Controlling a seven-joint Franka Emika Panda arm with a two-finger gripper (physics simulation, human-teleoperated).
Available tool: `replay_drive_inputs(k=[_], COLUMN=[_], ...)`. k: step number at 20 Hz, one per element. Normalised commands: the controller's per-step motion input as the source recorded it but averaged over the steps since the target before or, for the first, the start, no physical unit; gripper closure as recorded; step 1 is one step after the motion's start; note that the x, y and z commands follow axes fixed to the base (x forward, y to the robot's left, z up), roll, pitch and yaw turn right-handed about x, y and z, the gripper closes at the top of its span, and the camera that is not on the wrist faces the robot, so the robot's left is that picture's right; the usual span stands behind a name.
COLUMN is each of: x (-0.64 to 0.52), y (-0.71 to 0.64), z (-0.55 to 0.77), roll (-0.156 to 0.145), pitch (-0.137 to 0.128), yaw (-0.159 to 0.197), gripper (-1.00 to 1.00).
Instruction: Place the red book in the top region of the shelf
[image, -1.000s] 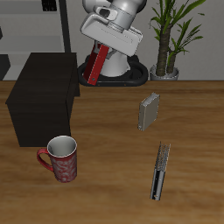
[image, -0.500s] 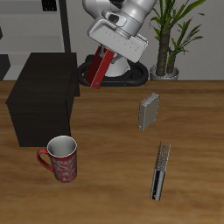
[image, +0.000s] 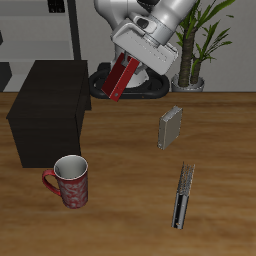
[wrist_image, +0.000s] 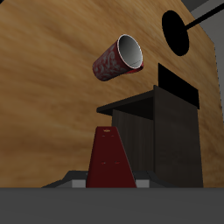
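The red book (image: 120, 77) hangs in the air, tilted, beside the shelf's upper back corner, with my gripper (image: 127, 62) shut on its upper end. In the wrist view the red book (wrist_image: 110, 159) points down toward the table, close to the shelf (wrist_image: 157, 131). The shelf (image: 48, 110) is a dark, boxy cabinet standing on the table; its flat top lies lower than the book and is bare.
A red patterned mug (image: 69, 181) stands in front of the shelf near the front edge. A grey book (image: 170, 127) stands mid-table and a thin black book (image: 181, 197) stands nearer the front. A potted plant (image: 192, 45) and a metal-frame rack (image: 40, 30) are at the back.
My gripper has carried the red book a little away from the shelf, tilting it more. Nothing else moved.
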Motion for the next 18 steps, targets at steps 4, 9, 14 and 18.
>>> replay_drive_inputs(k=[4, 9, 14, 18], x=[0.1, 0.09, 0.0, 0.07], y=[0.19, 0.25, 0.09, 0.0], z=[-0.01, -0.17, -0.04, 0.08], roll=[-0.064, -0.006, -0.071, -0.046], pitch=[0.028, 0.034, 0.034, 0.034], yaw=[-0.021, 0.006, -0.029, -0.029], gripper=[1.0, 1.0, 1.0, 1.0])
